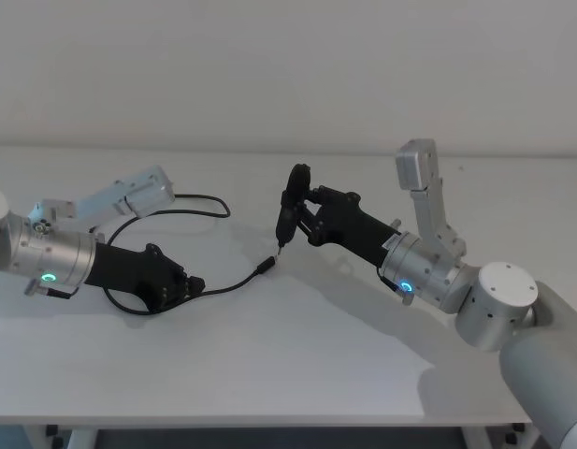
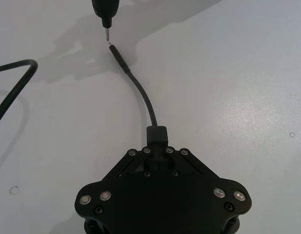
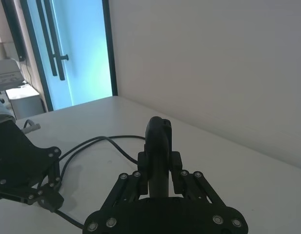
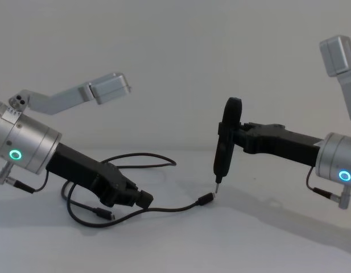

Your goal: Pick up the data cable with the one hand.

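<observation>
The data cable (image 1: 234, 282) lies in loose loops on the white table, left of centre. My left gripper (image 1: 191, 283) sits low over the table and is shut on the cable a short way from one end. From the left gripper (image 2: 157, 141) the cable (image 2: 142, 92) runs forward to a small plug (image 2: 118, 57). In the chest view the left gripper (image 4: 142, 199) holds the cable (image 4: 175, 207), whose plug (image 4: 206, 198) rests near the table. My right gripper (image 1: 307, 213) is shut on a slim black pin-tipped tool (image 1: 290, 198). The tool's metal tip points down right beside the plug.
More cable loops (image 4: 135, 158) trail behind and under the left arm. A short wrist cord (image 4: 21, 185) hangs at the left wrist. The table's front edge (image 1: 269, 421) is close to me, and a plain wall stands behind. The right wrist view shows a glass door (image 3: 77, 53).
</observation>
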